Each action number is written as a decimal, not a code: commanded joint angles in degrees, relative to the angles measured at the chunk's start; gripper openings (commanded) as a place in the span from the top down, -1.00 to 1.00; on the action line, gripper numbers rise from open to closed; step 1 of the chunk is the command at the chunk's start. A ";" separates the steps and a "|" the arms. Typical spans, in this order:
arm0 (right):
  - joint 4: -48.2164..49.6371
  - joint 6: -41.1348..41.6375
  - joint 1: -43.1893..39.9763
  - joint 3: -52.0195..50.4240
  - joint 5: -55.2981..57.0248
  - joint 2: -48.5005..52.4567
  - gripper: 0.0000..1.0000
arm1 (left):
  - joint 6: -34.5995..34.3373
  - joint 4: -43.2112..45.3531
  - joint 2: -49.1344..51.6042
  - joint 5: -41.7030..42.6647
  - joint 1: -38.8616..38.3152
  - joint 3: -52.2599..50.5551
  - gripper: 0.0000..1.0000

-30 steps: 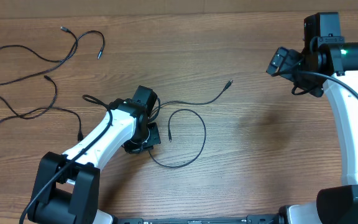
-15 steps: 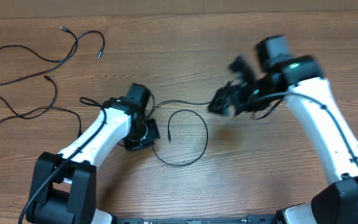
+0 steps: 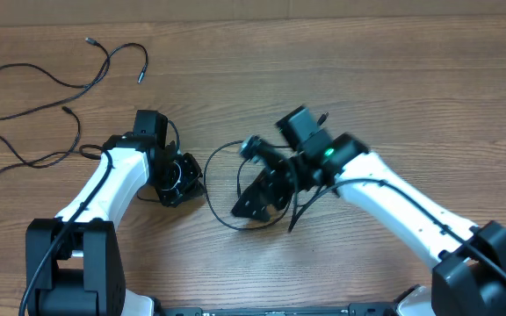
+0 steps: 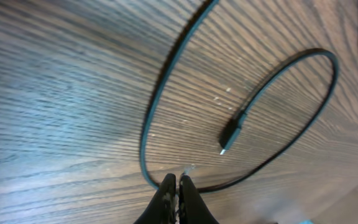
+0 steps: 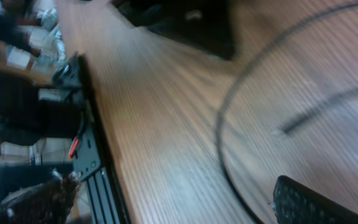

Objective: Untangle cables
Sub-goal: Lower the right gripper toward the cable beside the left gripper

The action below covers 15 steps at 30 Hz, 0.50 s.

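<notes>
Clamping the looped cable [image 4: 232,132] at its near bend, my left pincer [image 4: 176,186] has both fingers pressed together around the cord, mid-bench [image 3: 411,88]. My right pincer [image 3: 251,204] hovers over the same loop; its view is blurred, but it is wide open. Two other cables [image 3: 60,83] lie well apart at the far left

Robotics lab for sure: wood-grain table [image 3: 393,79], and off to the right gripper's [image 3: 251,202] left a black frame rail [image 5: 98,168] and blurry clutter [image 5: 17,43].
</notes>
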 commanded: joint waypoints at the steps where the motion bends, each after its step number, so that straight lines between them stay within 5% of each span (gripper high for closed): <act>1: 4.59 3.69 4.35 -2.56 6.05 -0.09 -1.00 | -0.50 0.09 -0.74 1.77 0.07 -0.17 0.91; 8: 7.72 11.41 10.14 -5.29 19.12 0.48 -1.00 | 0.37 -0.52 -0.74 -4.07 2.32 -0.20 0.89; 15: 10.69 17.62 12.17 -5.29 21.86 1.01 -1.00 | 1.84 -1.95 -0.74 -10.38 0.46 -0.52 0.35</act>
